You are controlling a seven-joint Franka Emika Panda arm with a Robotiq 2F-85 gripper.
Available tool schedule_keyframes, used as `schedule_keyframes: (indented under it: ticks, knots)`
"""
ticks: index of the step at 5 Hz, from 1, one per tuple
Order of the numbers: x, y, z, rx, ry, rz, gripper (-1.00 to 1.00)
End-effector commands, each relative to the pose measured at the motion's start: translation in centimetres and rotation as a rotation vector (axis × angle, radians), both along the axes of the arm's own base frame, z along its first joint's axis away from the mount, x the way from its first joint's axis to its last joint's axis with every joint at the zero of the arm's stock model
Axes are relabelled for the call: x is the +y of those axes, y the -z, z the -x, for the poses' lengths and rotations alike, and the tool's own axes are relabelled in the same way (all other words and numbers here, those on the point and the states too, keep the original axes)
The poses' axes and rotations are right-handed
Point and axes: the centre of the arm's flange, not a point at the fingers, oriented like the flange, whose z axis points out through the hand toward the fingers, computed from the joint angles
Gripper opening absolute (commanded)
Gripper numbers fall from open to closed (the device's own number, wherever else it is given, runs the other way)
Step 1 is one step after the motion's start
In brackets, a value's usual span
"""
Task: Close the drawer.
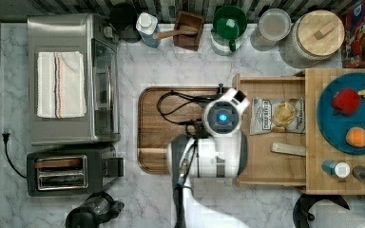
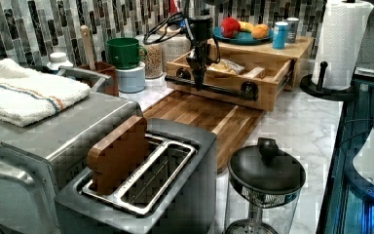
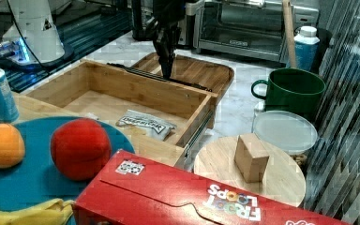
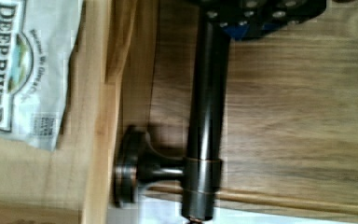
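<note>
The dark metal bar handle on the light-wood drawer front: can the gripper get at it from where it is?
Probably yes. The gripper hangs right at the dark metal bar handle of the open light-wood drawer, with nothing between them.

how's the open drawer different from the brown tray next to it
The drawer is pale bamboo-coloured wood; the tray is darker brown. The drawer has square corners and raised walls with a dark bar handle on its front; the tray lies flat with rounded corners. The drawer holds a chip bag; the tray has nothing resting on it, though the end effector hangs above its edge. Both are wooden and rectangular.
</note>
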Motion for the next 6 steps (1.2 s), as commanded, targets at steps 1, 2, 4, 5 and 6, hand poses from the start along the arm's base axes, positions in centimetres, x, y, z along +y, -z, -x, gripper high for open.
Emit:
schedule_keyframes:
  ticks: [1, 2, 4, 5, 6]
  knots:
    - [-7.8, 0.6, -1.4, -0.087, -0.052, -0.002, -1.0]
    - [-12.1, -0.1, -0.8, -0.061, -0.056, -0.006, -1.0]
    - [-18.4, -2.7, -0.2, -0.055, -0.038, 0.033, -1.0]
    - [-21.9, -2.1, -0.3, -0.086, -0.054, 0.043, -1.0]
    - [-24.7, -2.2, -0.3, -0.106, -0.066, 0.075, -1.0]
